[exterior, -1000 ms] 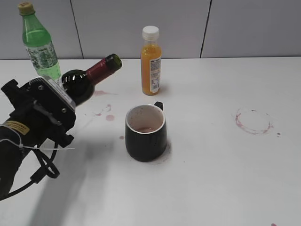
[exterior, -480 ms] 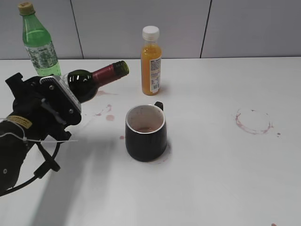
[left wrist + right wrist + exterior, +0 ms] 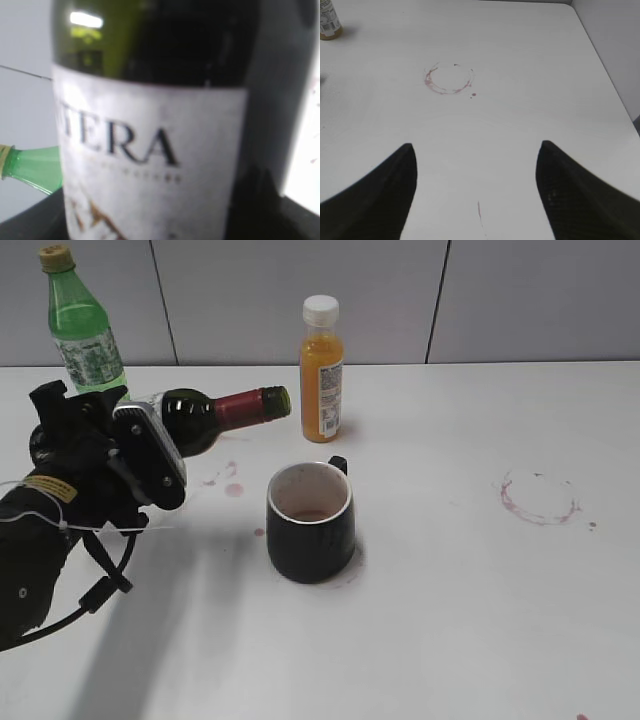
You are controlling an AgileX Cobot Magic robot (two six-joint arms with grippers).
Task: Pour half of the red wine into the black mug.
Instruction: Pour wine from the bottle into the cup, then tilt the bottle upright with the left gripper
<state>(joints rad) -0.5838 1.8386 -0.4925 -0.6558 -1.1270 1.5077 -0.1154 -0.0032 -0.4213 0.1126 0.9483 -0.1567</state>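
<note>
My left gripper [image 3: 150, 455] is shut on the dark-green wine bottle [image 3: 215, 412], held nearly level above the table with its open maroon neck pointing right, up and to the left of the black mug. The bottle's white label [image 3: 150, 165] fills the left wrist view. The black mug [image 3: 310, 523] stands upright at the table's middle, white inside, with a little red liquid at the bottom. No wine is leaving the bottle. My right gripper [image 3: 476, 170] is open and empty over bare table; it is out of the exterior view.
An orange juice bottle [image 3: 321, 370] with a white cap stands behind the mug. A light-green plastic bottle [image 3: 84, 335] stands at the back left. Red drips [image 3: 232, 488] mark the table by the mug. A red ring stain [image 3: 540, 497] lies on the right, also in the right wrist view [image 3: 449, 80].
My left gripper has moved right and tipped the wine bottle from slanting upward to nearly level, bringing its mouth closer to the mug. The mug has not moved.
</note>
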